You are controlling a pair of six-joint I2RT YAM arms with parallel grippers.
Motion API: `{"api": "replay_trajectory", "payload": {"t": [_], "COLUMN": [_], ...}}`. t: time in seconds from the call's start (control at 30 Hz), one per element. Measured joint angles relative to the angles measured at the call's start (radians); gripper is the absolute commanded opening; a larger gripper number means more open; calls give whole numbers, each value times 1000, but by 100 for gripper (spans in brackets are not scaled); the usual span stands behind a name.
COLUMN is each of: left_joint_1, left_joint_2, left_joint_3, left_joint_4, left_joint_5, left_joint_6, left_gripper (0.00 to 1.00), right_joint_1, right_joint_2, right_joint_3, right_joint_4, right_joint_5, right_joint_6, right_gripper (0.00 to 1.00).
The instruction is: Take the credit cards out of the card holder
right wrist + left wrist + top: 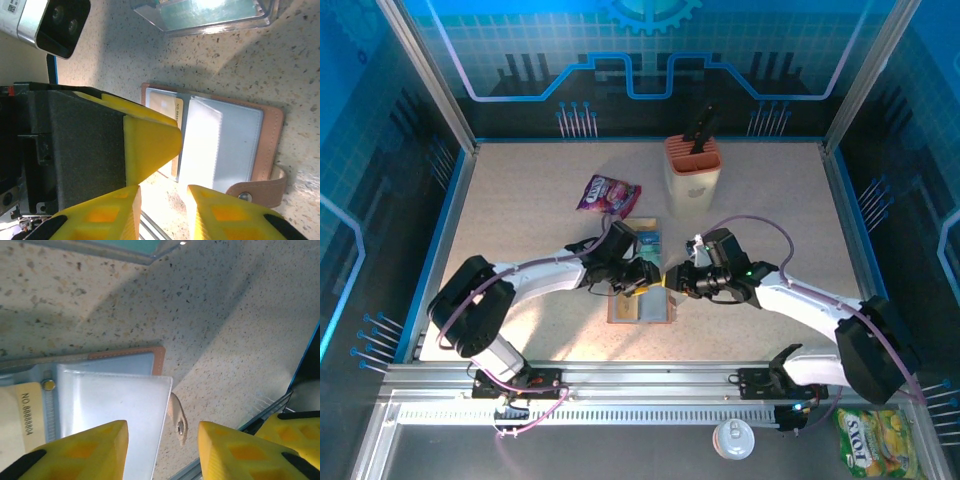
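Left hand (162, 450) hangs low over the card holder (120, 362), its yellow fingers (85, 450) apart and gripping nothing; the holder's clear sleeve (115, 410) and snap tab (177, 422) show in the gap. The right hand (162, 212) faces it from the other side, its fingers parted a little and also empty. The card holder lies open between the two hands near the middle of the worktop (520, 200), a brown edge around grey-blue faces, with a numbered tan card (167, 107) tucked in one pocket. Just beyond it, a clear plastic box with something teal inside stands on the worktop. Farther back sit a purple snack packet (608, 193) and a beige knife block (693, 172) with an orange top.
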Motion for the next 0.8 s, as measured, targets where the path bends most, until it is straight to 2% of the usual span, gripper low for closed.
{"api": "replay_trajectory", "payload": {"t": [0.43,0.8], "left_joint_1": [90,135], "left_joint_2": [-145,-266], "left_joint_3": [-114,-253], "left_joint_4": [-1,-29], "left_joint_5": [-4,-32], "left_joint_6": [23,26], "left_gripper": [42,35], "right_joint_1": [95,159], "right_joint_2": [173,338], "right_joint_3": [112,190], "right_joint_4": [21,60], "right_joint_5": [0,-19], "right_joint_6": [4,12], "right_gripper": [31,30]}}
